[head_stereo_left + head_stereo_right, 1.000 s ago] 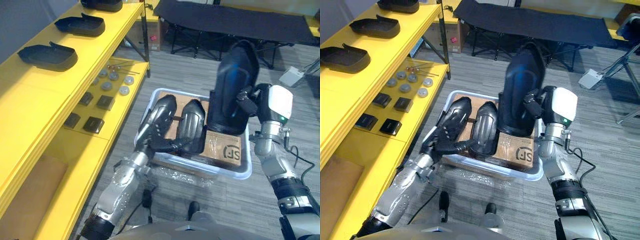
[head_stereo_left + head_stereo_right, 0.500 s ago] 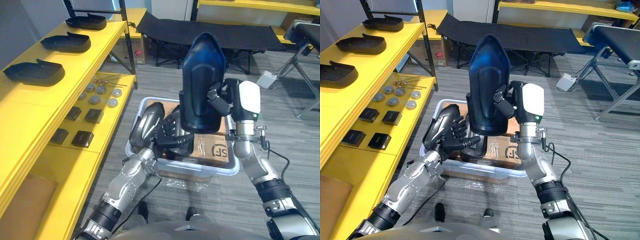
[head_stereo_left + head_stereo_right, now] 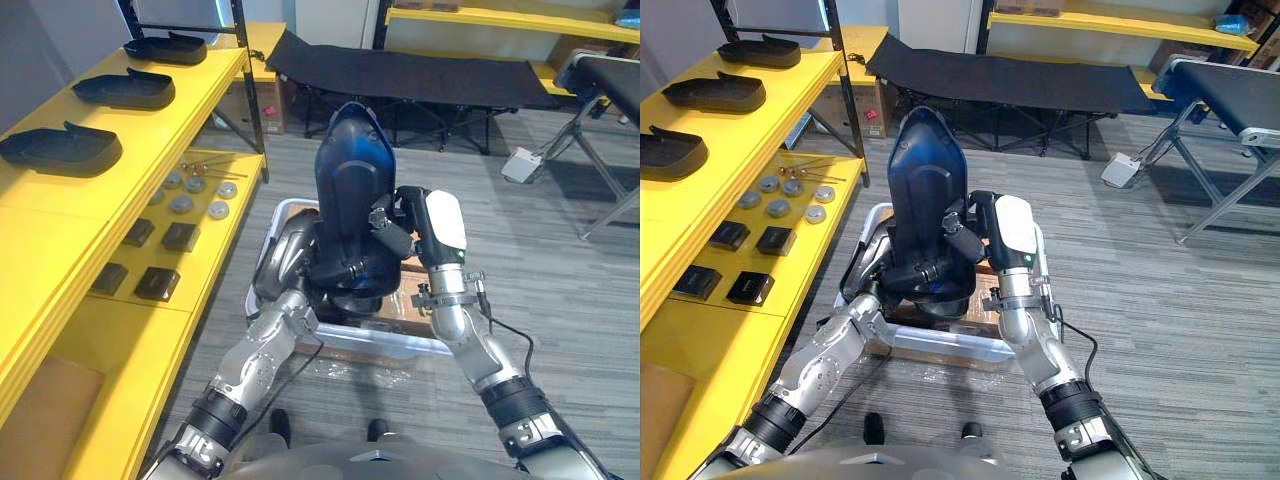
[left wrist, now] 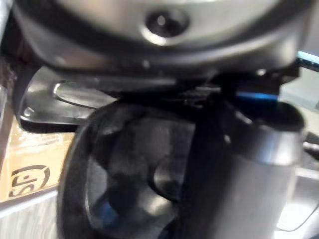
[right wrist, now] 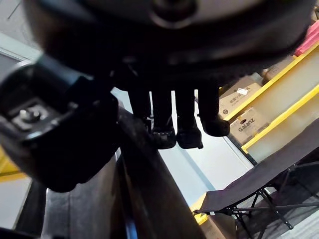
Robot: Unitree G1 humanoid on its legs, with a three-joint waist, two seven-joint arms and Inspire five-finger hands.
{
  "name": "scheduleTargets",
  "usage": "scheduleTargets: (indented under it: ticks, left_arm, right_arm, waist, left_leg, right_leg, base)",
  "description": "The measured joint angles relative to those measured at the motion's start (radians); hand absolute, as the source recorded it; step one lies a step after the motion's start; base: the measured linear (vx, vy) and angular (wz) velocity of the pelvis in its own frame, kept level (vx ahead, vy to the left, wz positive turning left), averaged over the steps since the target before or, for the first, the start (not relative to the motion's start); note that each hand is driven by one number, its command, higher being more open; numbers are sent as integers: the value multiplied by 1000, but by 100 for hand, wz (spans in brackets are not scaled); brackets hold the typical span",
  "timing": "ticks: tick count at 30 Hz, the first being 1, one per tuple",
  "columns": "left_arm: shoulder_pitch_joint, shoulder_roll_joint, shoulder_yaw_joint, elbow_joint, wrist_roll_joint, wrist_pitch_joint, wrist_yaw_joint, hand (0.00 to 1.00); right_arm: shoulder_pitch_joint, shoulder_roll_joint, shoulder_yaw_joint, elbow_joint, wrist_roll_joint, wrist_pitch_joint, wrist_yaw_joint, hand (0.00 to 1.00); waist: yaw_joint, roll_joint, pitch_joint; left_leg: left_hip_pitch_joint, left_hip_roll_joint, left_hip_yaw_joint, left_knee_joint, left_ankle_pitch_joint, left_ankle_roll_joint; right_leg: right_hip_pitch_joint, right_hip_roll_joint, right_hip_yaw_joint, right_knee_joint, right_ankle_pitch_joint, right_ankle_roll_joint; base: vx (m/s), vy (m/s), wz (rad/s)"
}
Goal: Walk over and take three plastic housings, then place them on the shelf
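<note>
Since half a second ago, my left robot hand [image 3: 350, 270] has moved in. Its fingers were spread just short of the tall glossy black plastic housing [image 3: 348, 190], and now they are at its lower part, still spread. My right robot hand [image 3: 403, 225] has swung that housing towards the middle of the white plastic bin [image 3: 940, 352].

The tall glossy black plastic housing stands upright between my two robot hands, above the bin. It is a smooth, hard shell with a rounded, tapering top and a bluish sheen down its face. The right wrist view shows my right robot hand's fingers [image 5: 172, 124] hooked over its thin rim, with the thumb pressing the other side, so it is pinched there.

A second rounded grey-black plastic housing [image 3: 283, 255] leans in the bin just behind my left robot hand, half hidden. A brown cardboard box [image 3: 408, 298] lies flat in the bin beside it. The bin sits on a grey plank-patterned floor [image 3: 560, 290].

To my left runs a yellow shelf [image 3: 150, 130] with smooth painted boards. Three matte black scoop-shaped plastic housings lie in a row on its top board, well apart: the nearest [image 3: 60, 150], the middle [image 3: 125, 88] and the farthest [image 3: 185, 45]. Small black square blocks [image 3: 180, 237] and round silver discs [image 3: 180, 203] lie on the lower board. A black fabric folding cot [image 3: 420, 75] stands beyond the bin.
</note>
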Motion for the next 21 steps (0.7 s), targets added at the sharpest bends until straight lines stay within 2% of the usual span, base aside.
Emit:
scheduleTargets:
  ticks: [5,9,14,18,19,21]
  left_arm:
    - [0,-5,1,0,-92,-13,2,0]
    - [0,-4,-13,1,-93,-12,-40,0]
    - [0,-4,-16,21,-78,-15,-54,0]
    - [1,-4,-22,29,-78,-15,-65,0]
    - [1,-4,-22,29,-78,-15,-65,0]
    - [1,-4,-22,29,-75,-16,-65,0]
  right_arm:
    - [6,13,0,-15,4,0,-2,0]
    - [11,17,-1,-25,7,2,-3,0]
    - [44,50,0,-33,40,4,-7,0]
    - [55,46,1,-33,40,4,-13,0]
    - [56,46,1,-33,40,4,-13,100]
    - [57,46,1,-34,40,3,-14,100]
  waist:
    - [0,0,-1]
    - [2,-3,-2]
    - [-1,-19,-22]
    - [0,-19,-23]
    - [0,-19,-23]
    - [-1,-19,-23]
  left_leg:
    - [1,0,1,0,0,0]
    - [1,0,2,0,0,0]
    - [3,2,7,0,-1,-2]
    - [6,2,8,0,-1,-2]
    - [6,2,8,0,-1,-2]
    - [8,2,8,0,-1,-2]
  right_leg:
    - [0,0,2,0,0,0]
    - [0,0,2,0,0,0]
    - [0,0,4,0,-1,-2]
    - [2,0,4,0,-1,-2]
    - [3,0,4,0,-1,-2]
    - [4,-1,5,0,-1,-2]
  base:
    - [0,0,0]
    - [0,0,0]
    - [1,0,-1]
    - [0,0,0]
    - [0,0,0]
    - [0,0,0]
